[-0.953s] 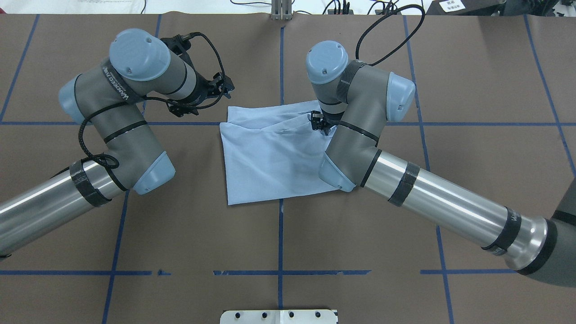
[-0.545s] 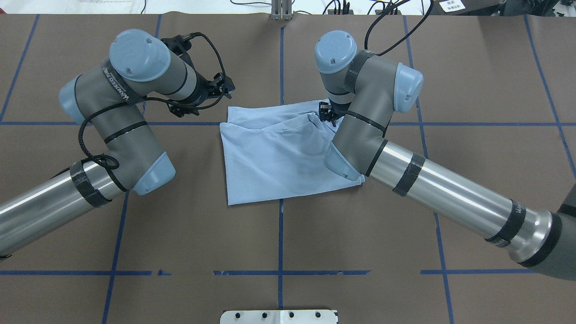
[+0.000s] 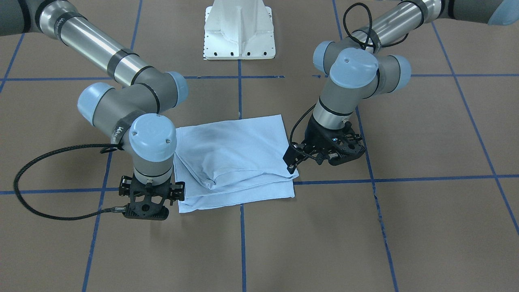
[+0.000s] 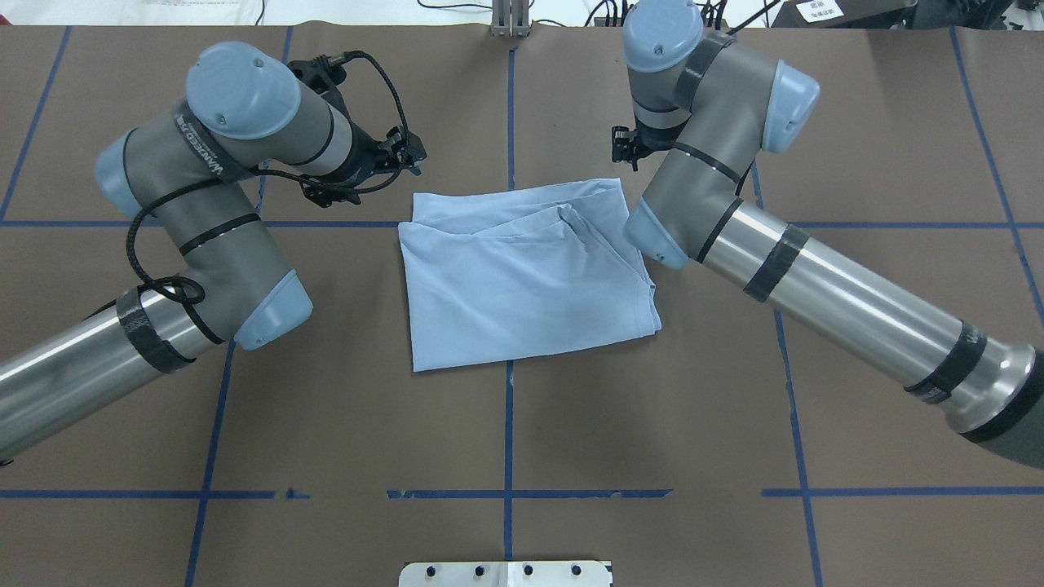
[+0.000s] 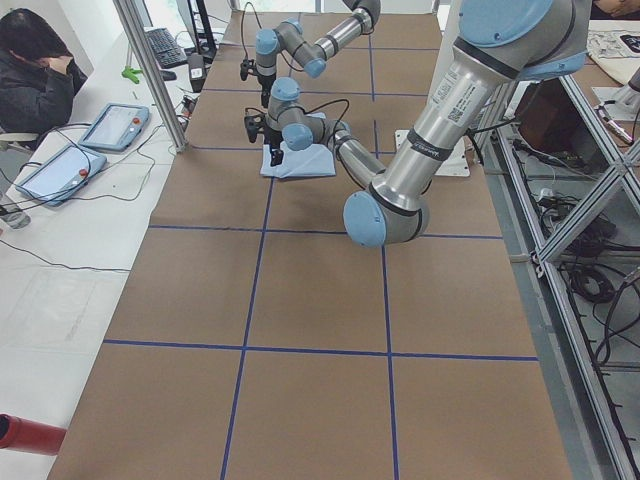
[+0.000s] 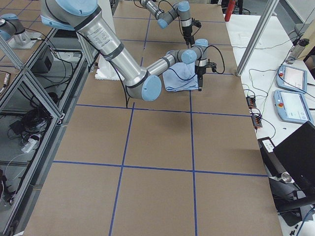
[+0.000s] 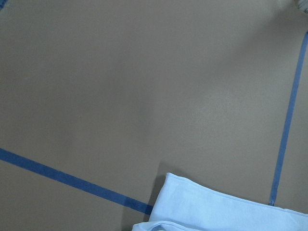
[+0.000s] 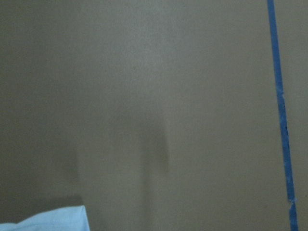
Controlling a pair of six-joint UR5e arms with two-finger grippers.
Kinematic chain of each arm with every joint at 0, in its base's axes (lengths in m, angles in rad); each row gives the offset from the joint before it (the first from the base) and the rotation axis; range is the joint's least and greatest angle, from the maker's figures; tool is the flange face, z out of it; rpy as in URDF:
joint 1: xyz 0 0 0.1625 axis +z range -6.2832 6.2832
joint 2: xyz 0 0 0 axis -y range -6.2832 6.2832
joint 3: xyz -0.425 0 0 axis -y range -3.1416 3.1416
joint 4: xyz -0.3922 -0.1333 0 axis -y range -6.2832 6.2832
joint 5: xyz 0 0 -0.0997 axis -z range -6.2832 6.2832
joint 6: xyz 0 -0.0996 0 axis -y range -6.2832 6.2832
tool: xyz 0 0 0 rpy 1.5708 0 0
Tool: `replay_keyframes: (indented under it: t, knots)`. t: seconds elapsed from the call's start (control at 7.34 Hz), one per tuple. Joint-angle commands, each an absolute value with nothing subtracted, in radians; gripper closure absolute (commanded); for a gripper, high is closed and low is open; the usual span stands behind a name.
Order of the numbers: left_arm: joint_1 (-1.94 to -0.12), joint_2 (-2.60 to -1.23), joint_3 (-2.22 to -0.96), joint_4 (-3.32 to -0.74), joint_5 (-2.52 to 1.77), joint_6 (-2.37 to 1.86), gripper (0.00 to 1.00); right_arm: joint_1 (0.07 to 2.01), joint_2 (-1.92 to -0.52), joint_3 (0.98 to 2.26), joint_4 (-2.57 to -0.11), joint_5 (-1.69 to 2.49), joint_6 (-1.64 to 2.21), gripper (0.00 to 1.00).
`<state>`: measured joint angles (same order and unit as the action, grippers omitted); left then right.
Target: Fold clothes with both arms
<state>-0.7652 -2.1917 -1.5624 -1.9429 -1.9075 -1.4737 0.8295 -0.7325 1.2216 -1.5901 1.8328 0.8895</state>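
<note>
Left gripper [image 4: 410, 154] hovers empty off the T-shirt's [image 4: 522, 285] 10 o'clock corner, and the right gripper [image 4: 622, 147] hovers empty off 1 o'clock, seen from overhead. Their finger spread is wide. Both probably stand clear so the fold settles undisturbed. One T-shirt, folded roughly rectangular, lies mid-way on the table [image 4: 326, 424]. Two arms, two grippers.

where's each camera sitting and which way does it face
Overhead exterior: behind the robot, facing forward and down; left arm at view's left, right arm at its right, T-shirt between.
Exterior front-facing: across the table, facing the white base; arms mirrored.
Exterior left: robot's left table end; left arm near, a person upper left.
Exterior right: opposite end; right arm near.
Left wrist-mounted: down on table and a T-shirt corner; no robot part shows.
Right wrist-mounted: likewise, smaller corner.
Shared: overhead and front-facing both show the folded T-shirt between the arms.
</note>
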Motion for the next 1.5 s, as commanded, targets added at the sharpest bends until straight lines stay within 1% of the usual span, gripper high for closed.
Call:
replay_keyframes:
  t: [0.0,0.27,0.41,0.54,0.68,0.82,1.09,1.23,1.36]
  knots:
    - [-0.863,-2.043,-1.704,-1.936,-1.989,-1.290,0.00,0.975,-0.774,1.232,-1.572,1.955,0.697,0.00]
    - [-0.987,-1.866,-1.817,-1.933,-2.048,-1.054,0.00,1.136,-0.907,1.313,-1.572,2.092,0.464,0.00]
    - [-1.074,-1.789,-1.848,-1.904,-2.083,-0.903,0.00,1.222,-0.993,1.351,-1.572,2.179,0.354,0.00]
    - [-1.179,-1.775,-1.850,-1.819,-2.109,-0.705,0.00,1.317,-1.074,1.377,-1.578,2.260,0.228,0.00]
    - [-1.283,-1.776,-1.841,-1.683,-2.109,-0.441,0.00,1.407,-1.159,1.387,-1.582,2.331,0.099,0.00]
    - [-1.386,-1.775,-1.820,-1.619,-2.111,-0.238,0.00,1.484,-1.225,1.400,-1.586,2.373,-0.004,0.00]
    - [-1.542,-1.706,-1.738,-1.621,-2.181,0.057,0.00,1.567,-1.374,1.445,-1.589,2.434,-0.101,0.00]
    - [-1.574,-1.700,-1.695,-1.618,-2.224,0.180,0.00,1.622,-1.422,1.460,-1.614,2.463,-0.101,0.00]
    - [-1.577,-1.640,-1.683,-1.637,-2.276,0.184,0.00,1.634,-1.509,1.509,-1.617,2.479,-0.103,0.00]
